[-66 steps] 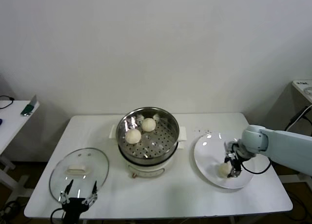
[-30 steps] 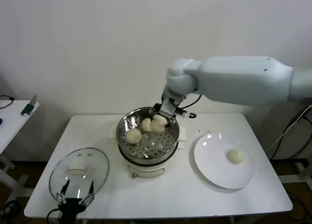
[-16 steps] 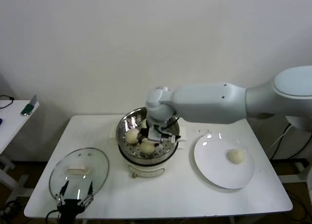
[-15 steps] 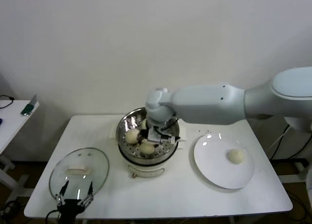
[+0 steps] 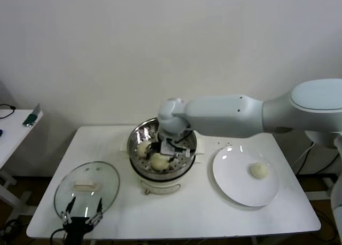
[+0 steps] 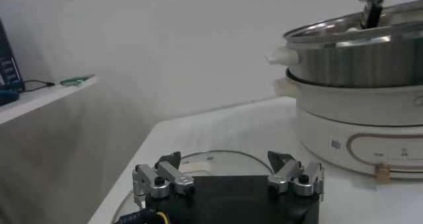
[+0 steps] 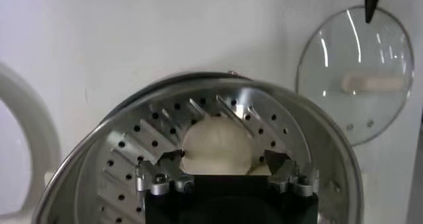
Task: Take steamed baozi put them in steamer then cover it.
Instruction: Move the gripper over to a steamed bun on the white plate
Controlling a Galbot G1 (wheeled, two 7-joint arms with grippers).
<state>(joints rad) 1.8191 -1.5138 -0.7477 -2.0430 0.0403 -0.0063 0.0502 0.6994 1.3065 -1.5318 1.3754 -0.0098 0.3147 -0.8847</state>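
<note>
Right hand (image 7: 227, 169) open, apparently straddling baozi (image 7: 217, 146).

The setting looked like a bare test room or lab staged as a kitchen corner, not a real home. A plain white folding table (image 5: 214, 207) stood against an unadorned white wall (image 5: 171, 47), with cables (image 5: 326, 128) trailing at the table's right end. Left of the table sat a second white table (image 5: 12, 128) holding small electronic gear.
</note>
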